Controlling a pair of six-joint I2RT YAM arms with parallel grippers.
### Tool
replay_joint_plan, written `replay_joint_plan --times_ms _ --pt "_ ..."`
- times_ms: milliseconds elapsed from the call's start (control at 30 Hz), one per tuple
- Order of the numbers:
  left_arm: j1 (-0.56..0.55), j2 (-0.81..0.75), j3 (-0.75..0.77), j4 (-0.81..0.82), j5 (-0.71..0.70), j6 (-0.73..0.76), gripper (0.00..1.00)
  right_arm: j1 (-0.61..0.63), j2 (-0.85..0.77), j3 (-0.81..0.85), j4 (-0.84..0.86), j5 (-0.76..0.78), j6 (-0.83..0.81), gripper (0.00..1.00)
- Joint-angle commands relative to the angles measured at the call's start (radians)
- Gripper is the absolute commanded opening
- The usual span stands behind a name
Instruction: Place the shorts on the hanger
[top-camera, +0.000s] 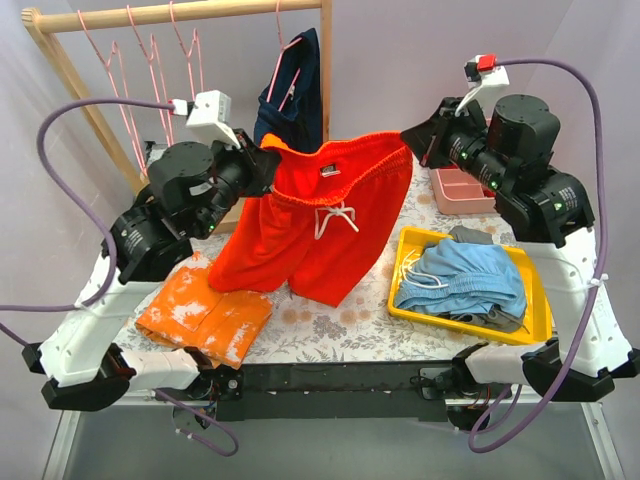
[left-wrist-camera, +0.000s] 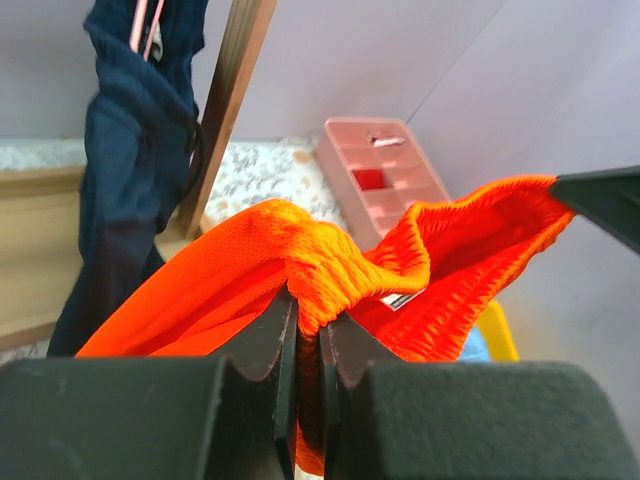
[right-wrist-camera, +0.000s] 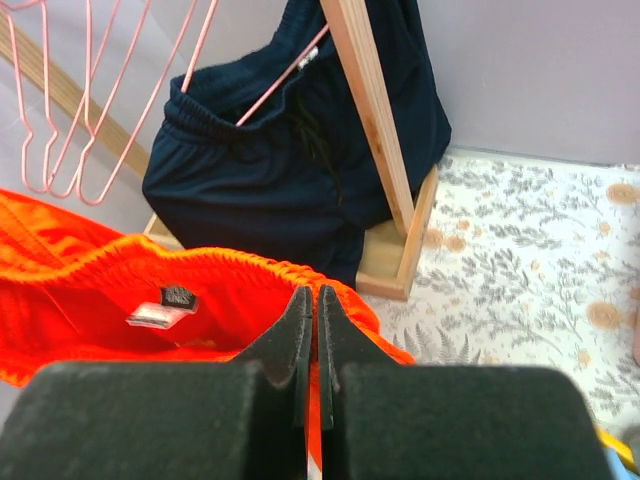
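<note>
The shorts (top-camera: 320, 215) are held up by the waistband, left and right jaws clenched on it; thin fabric could slip before the far hanger (top-camera: 153, 62) is reached

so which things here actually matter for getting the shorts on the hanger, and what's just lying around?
Job: shorts, clamped at the waistband by left gripper and right gripper; pink hangers on the wooden rack.
Lying about: navy garment hung on the rack; speckled orange cloth; yellow tray of blue clothes; pink box.
</note>
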Motion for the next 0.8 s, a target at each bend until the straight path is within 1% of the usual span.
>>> replay_joint_plan --times_ms 0,33,67,100,133,167,200,233,267,300,333,367,400,433,467,500,533,567,600,633,667,700,733,767 --pt "0.005 -0.041 -0.073 -0.057 -0.019 -0.038 0.0 -0.004 -0.047 -0.156 0.064 0.026 -0.002 0.01" --pt "0.005 -0.074 -0.17 -0.048 -0.009 -0.055 0.0 -0.004 -0.09 -0.222 0.069 0.029 0.003 0.01" --pt "0.005 -0.093 -0.223 -0.043 -0.001 -0.073 0.0 -0.004 -0.114 -0.286 0.076 0.051 0.013 0.01" --pt "0.005 -0.108 -0.274 -0.037 0.01 -0.098 0.0 -0.004 -0.143 -0.436 0.084 0.068 0.018 0.01" --pt "0.005 -0.128 -0.4 -0.025 0.022 -0.141 0.0 -0.002 -0.2 -0.511 0.104 0.081 0.024 0.01" --pt "0.005 -0.162 -0.464 -0.011 0.057 -0.164 0.0 -0.002 -0.225 -0.582 0.113 0.099 0.042 0.01" --pt "0.005 -0.179 -0.54 0.006 0.086 -0.181 0.0 -0.004 -0.245 -0.73 0.124 0.101 0.052 0.01" --pt "0.005 -0.191 -0.603 0.051 0.118 -0.198 0.0 -0.004 -0.272 -0.788 0.145 0.096 0.064 0.01" --pt "0.005 -0.219 -0.718 0.082 0.201 -0.198 0.05 -0.004 -0.279 -0.843 0.15 0.089 0.075 0.01" --pt "0.005 -0.233 -0.757 0.111 0.226 -0.198 0.14 -0.004 -0.282 -0.882 0.158 0.076 0.089 0.01" --pt "0.005 -0.246 -0.785 0.153 0.244 -0.192 0.32 -0.004 -0.286 -0.943 0.168 0.066 0.09 0.01" --pt "0.005 -0.283 -0.808 0.171 0.269 -0.181 0.38 -0.004 -0.288 -0.96 0.182 0.061 0.093 0.01" --pt "0.005 -0.297 -0.797 0.19 0.269 -0.167 0.43 -0.002 -0.286 -0.971 0.184 0.064 0.089 0.01" --pt "0.005 -0.311 -0.774 0.19 0.269 -0.152 0.53 -0.004 -0.285 -0.975 0.184 0.068 0.086 0.01" --pt "0.005 -0.32 -0.748 0.191 0.26 -0.103 0.55 -0.002 -0.283 -0.975 0.181 0.081 0.079 0.01" --pt "0.007 -0.328 -0.675 0.176 0.223 -0.084 0.57 -0.004 -0.283 -0.972 0.182 0.084 0.075 0.01" --pt "0.005 -0.326 -0.635 0.166 0.197 -0.065 0.59 -0.004 -0.277 -0.968 0.184 0.085 0.066 0.01" --pt "0.005 -0.322 -0.597 0.158 0.162 -0.019 0.64 -0.004 -0.276 -0.96 0.184 0.081 0.063 0.01" --pt "0.005 -0.301 -0.511 0.147 0.066 0.001 0.67 -0.004 -0.273 -0.96 0.191 0.072 0.061 0.01" --pt "0.005 -0.285 -0.478 0.15 0.009 0.03 0.68 -0.004 -0.265 -0.96 0.199 0.059 0.056 0.02" --pt "0.005 -0.262 -0.439 0.149 -0.069 0.05 0.73 -0.004 -0.263 -0.966 0.205 0.041 0.055 0.07" --pt "0.007 -0.238 -0.367 0.155 -0.129 0.113 0.74 -0.004 -0.262 -0.972 0.216 0.03 0.053 0.09" --pt "0.007 -0.178 -0.327 0.159 -0.239 0.145 0.75 -0.002 -0.259 -0.975 0.218 0.021 0.049 0.12" --pt "0.008 -0.152 -0.299 0.174 -0.287 0.179 0.77 -0.004 -0.257 -0.983 0.219 0.01 0.046 0.19"
